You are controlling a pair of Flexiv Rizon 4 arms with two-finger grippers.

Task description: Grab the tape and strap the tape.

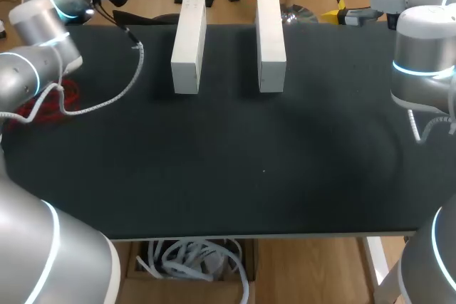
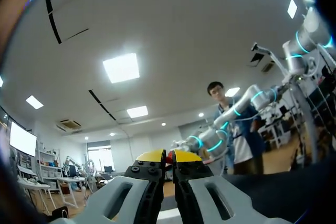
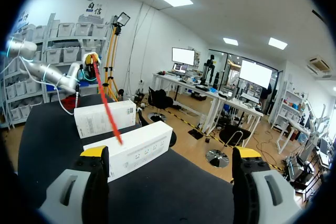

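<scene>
Caution: tape slip or tear under tension.
Your left gripper (image 2: 169, 156) clamps the red tape (image 3: 106, 103); the right gripper (image 3: 171, 154) stands released. Overpulling risks slippage.

Two white boxes (image 1: 189, 46) (image 1: 271, 44), one red tape strip (image 3: 107, 111), two arms (image 1: 43, 40) (image 1: 424, 55), one black table (image 1: 263, 176)

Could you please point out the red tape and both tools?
red tape (image 3: 107, 111), right wrist view, middle of the strand.
left tool (image 2: 169, 157), left wrist view, between its shut tips.
right tool (image 3: 170, 152), right wrist view, between its open tips.
</scene>
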